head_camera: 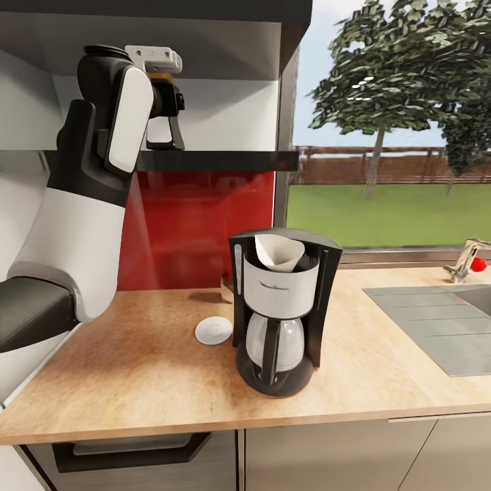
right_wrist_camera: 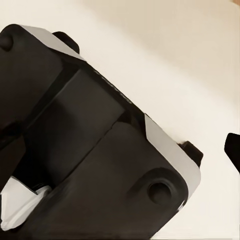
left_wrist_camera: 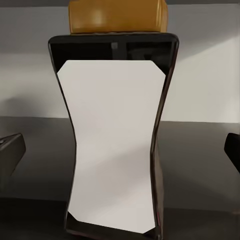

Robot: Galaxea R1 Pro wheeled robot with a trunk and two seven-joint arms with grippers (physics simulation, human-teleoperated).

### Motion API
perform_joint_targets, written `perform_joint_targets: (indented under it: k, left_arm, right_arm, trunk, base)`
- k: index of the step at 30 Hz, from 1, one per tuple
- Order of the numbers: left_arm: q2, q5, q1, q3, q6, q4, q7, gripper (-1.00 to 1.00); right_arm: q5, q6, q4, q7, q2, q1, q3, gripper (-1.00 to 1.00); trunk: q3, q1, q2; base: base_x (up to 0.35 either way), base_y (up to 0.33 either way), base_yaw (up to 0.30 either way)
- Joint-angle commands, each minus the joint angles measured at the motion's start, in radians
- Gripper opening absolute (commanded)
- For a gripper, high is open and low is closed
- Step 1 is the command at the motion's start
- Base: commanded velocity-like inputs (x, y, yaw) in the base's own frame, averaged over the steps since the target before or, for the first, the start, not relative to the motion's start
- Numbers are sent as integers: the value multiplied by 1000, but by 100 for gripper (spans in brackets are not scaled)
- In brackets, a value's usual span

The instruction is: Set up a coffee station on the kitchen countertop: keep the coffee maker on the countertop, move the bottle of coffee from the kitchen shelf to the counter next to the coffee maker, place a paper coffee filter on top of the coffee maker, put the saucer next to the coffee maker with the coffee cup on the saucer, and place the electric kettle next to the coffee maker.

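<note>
Head view: the left arm reaches up to the kitchen shelf [head_camera: 218, 161] at 11 o'clock, its left tool [head_camera: 166, 116] around the bottle of coffee [head_camera: 166, 133] standing there. On the counter [head_camera: 136, 368] below, the coffee maker [head_camera: 281, 310] holds the paper coffee filter [head_camera: 278, 252] on top, the saucer [head_camera: 214, 331] just beside it at 9 o'clock. Faint writing crosses the machine's front panel, too small to read.

Left wrist view: the bottle's white label is blank; the fingertips [left_wrist_camera: 11, 150] sit spread either side, apart from the glass. Closing off-centre could tip the bottle off the shelf.

Right wrist view: dark robot housing against a pale surface; the right tool's state cannot be told.
</note>
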Motion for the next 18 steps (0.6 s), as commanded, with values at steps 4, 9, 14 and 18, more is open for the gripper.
perform_joint_targets:
  k: [4,9,14,18]
  left_arm:
    - [1,10,-1,-1,2,0,10,100]
    - [2,10,-1,0,2,1,11,100]
    - [2,10,-1,0,2,1,10,100]
    - [2,10,-1,0,2,2,10,100]
  right_arm:
    - [24,-7,-3,4,1,-1,-8,100]
    - [29,-7,-3,4,0,-1,-8,100]
    - [30,-7,-3,3,0,-1,-8,100]
    - [30,-7,-3,4,0,-1,-8,100]
  trunk:
    - [-1,0,-1]
    - [-1,0,-1]
    - [-1,0,-1]
    - [-1,0,-1]
  base:
    - [21,10,0]
    - [129,49,0]
    - [37,13,0]
    - [28,3,0]
